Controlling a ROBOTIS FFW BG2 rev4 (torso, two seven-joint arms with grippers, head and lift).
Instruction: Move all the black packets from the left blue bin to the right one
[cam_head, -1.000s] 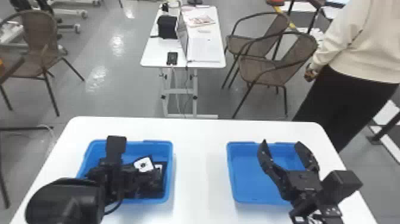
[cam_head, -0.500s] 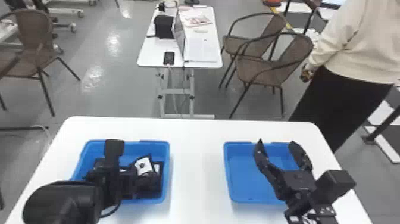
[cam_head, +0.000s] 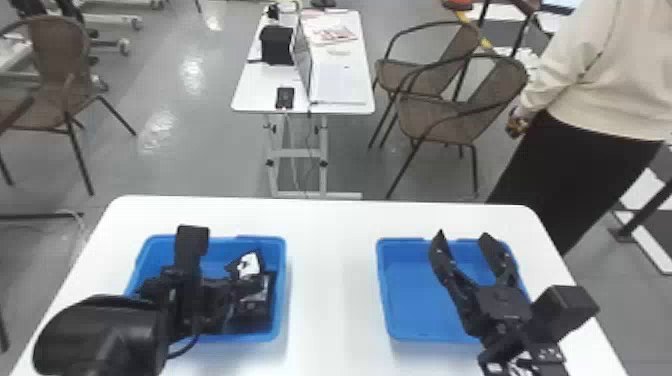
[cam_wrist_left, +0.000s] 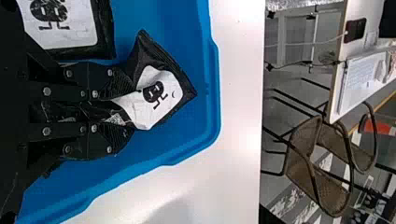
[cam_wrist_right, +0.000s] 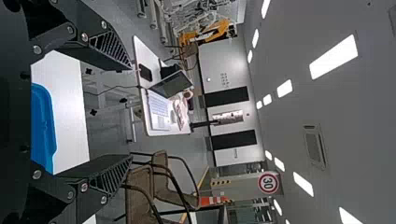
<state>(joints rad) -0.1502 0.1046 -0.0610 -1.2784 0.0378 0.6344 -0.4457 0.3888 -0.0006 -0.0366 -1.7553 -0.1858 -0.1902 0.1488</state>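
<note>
Left gripper (cam_wrist_left: 122, 109) pinching black packet (cam_wrist_left: 161, 88) by one end, head-view two o'clock in left blue bin (cam_head: 283, 290), likely for lifting. Right gripper (cam_head: 462, 237) spread, twelve o'clock over right bin (cam_head: 410, 300), likely idle.

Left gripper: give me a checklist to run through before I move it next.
1. Packet gripped: ok, one end is pinched between the left gripper's fingers.
2. Held packet lifted free of the left bin: cannot tell.
3. Right bin in place: ok, it stands open side up on the white table.
4. Space over the right bin free: not ok, the right gripper hangs there, fingers open.
5. All remaining packets in view: cannot tell, at least one other packet lies in the left bin, but the left arm covers part of it.
</note>
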